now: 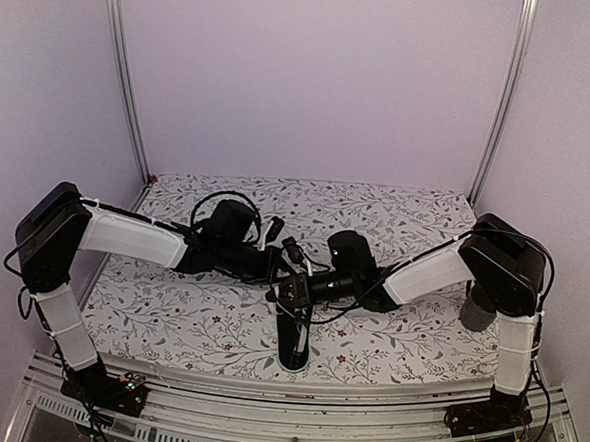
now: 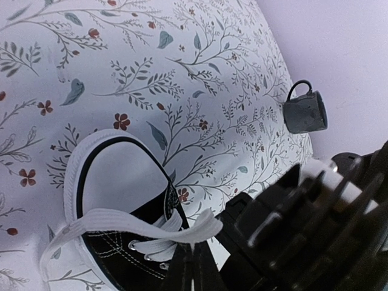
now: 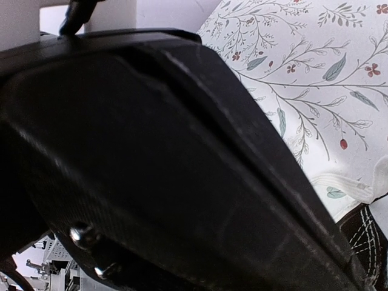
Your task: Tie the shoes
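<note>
Fingers of my left gripper [image 2: 192,259] are pressed together with no gap, and the flat white lace [image 2: 130,218] runs straight across to their tips, so I read it as pinched there. From those tips the lace stretches in a wide band over the sneaker [image 2: 112,182], which lies directly beneath and just ahead of this gripper. Its black canvas and metal eyelets sit right at my fingertips, and its white toe cap points away from them. A second strand rises from the eyelets and meets the same spot at my fingertips. The sneaker rests on its sole on the floral cloth [image 2: 200,60]. From above, both of my wrists meet over the lacing end of the shoe, with its heel lying on the near side of them, towards my bases. My right gripper [image 1: 296,289] hangs just beside the left one, almost touching it, and it is clamped fully closed. Its own camera is nearly filled by a black housing close to the lens, so I cannot tell whether any lace sits between those fingers. Past that housing this camera catches only a strip of cloth, and in the lower corner a sliver of black canvas with white stitching and a white edge beside it. Well beyond my left fingertips, far from the sneaker and near the cloth's right edge, a dark grey mug [image 2: 305,112] stands with its handle turned to the far side.
</note>
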Controlling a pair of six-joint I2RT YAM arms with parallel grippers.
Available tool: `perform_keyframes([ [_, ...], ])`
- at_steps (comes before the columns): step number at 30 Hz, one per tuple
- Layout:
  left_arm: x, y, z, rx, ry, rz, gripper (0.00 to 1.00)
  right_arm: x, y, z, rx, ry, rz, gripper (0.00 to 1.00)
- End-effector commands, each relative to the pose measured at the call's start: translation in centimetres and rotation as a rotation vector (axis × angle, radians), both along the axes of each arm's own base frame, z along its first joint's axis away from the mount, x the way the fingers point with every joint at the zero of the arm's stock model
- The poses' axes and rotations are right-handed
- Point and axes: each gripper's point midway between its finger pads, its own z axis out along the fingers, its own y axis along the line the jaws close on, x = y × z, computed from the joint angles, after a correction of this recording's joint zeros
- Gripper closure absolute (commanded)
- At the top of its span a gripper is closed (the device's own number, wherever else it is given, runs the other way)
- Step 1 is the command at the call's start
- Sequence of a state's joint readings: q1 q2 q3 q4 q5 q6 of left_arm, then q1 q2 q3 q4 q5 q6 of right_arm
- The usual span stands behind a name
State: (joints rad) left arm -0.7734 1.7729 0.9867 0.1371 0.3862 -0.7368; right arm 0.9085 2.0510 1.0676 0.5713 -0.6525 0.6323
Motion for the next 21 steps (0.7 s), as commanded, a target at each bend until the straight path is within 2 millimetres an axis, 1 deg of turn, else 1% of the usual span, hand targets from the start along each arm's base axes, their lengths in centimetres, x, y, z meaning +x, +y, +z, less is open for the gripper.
perform_keyframes([
  [1, 0.0, -1.2, 2.9, -0.058, -0.056, -0.053, 1.00, -1.6, 1.2, 2.4, 0.108, -0.032, 0.099, 0.98],
  [12, 0.1, -1.3, 3.3, -0.055, -0.059, -0.060, 1.00, -1.7, 1.1, 2.8, 0.127, -0.022, 0.108, 0.98],
  [15, 0.2, -1.3, 2.7, -0.037, -0.052, -0.060, 1.00, -1.2, 1.0, 2.3, 0.107, -0.025, 0.078, 0.98],
  [18, 0.3, -1.4, 1.8, -0.014, -0.036, -0.065, 1.00, -0.5, 0.6, 1.1, 0.061, -0.033, 0.024, 0.98],
  [21, 0.3, -1.6, 0.9, 0.002, -0.018, -0.080, 1.00, -0.3, 0.2, 0.1, 0.028, -0.029, 0.003, 0.98],
])
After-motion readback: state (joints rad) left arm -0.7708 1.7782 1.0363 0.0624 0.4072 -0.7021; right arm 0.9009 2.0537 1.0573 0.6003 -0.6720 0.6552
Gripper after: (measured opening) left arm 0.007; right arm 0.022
